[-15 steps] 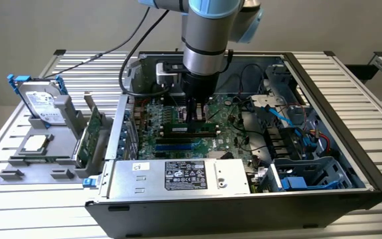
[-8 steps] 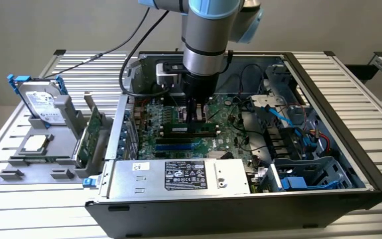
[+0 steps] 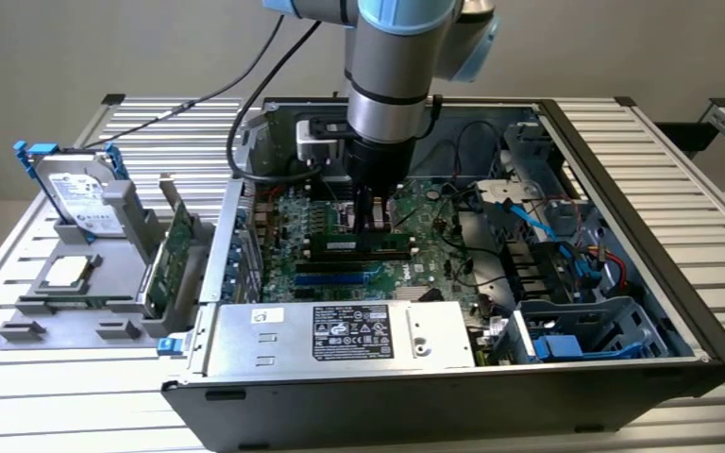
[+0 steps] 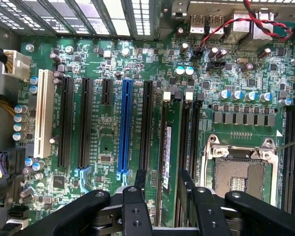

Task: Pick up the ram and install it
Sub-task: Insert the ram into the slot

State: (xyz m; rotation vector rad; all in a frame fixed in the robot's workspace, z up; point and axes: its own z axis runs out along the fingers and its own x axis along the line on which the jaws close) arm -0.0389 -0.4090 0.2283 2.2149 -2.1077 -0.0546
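Hovering low inside the computer case [image 3: 665, 274], the end effector [image 3: 373, 225] straddles the ram [image 4: 170, 142], which stands on edge along a motherboard [image 4: 108, 147] slot beside the processor socket [image 4: 238, 172]. It does not clamp the stick but merely flanks it. I judge the ram light, stiff and fragile, best held by its flat faces near the upper edge.

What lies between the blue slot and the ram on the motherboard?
In the wrist view, one long black slot lies between the blue slot and the ram, parallel to both.
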